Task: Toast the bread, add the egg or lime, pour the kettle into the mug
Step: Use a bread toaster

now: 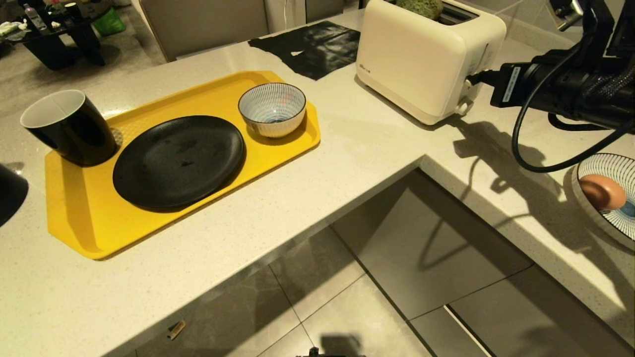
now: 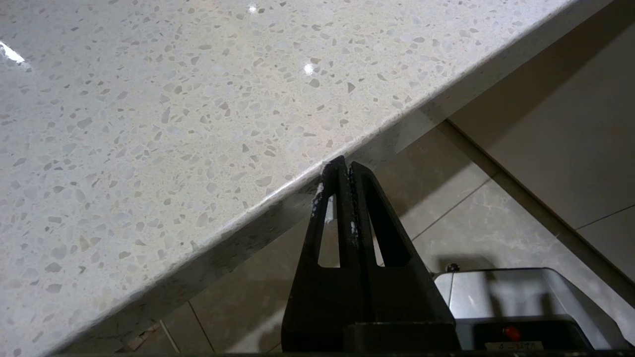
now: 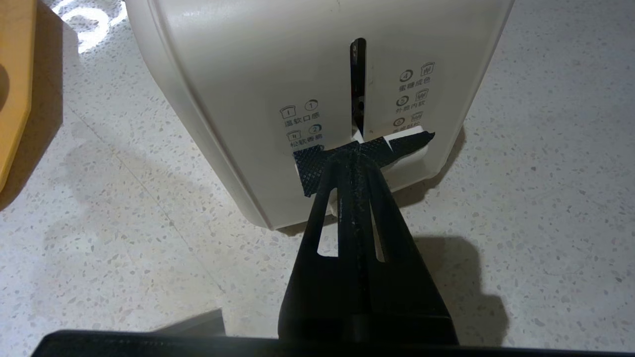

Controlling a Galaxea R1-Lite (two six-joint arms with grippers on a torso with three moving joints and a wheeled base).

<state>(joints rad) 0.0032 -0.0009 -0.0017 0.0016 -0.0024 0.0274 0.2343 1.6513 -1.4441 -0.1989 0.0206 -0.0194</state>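
Here the bread (image 1: 419, 7) sits in a slot on top of the cream toaster (image 1: 416, 64) at the back of the worktop (image 1: 367, 148), only its green rounded top showing — the rest is sunk inside and the head view's upper edge cuts it off, so which way its long axis runs is hard to say. The right hand (image 3: 354, 154) is closed with nothing between its fingers, its tip at the toaster's end face on the black-taped lever (image 3: 369, 151) at the foot of the vertical slot; in the head view the arm reaches in from the right. The left hand (image 2: 342, 168) is shut and empty too, hanging off the worktop edge over the tiled floor (image 2: 471, 218). The mug (image 1: 69, 126) stands tilted-looking at the left end of the yellow tray (image 1: 79, 223), mouth toward the upper left, no string that I can make out. Beside it lie a black plate (image 1: 178, 161) and a striped bowl (image 1: 272, 109). At the right edge a brownish egg (image 1: 602, 191) rests in a striped dish (image 1: 615, 168), which is cut off by the frame and partly crossed by a black cable (image 1: 545, 166). A dark rounded shape (image 1: 11, 193) at the far left is mostly out of frame — possibly the kettle, but I cannot tell.
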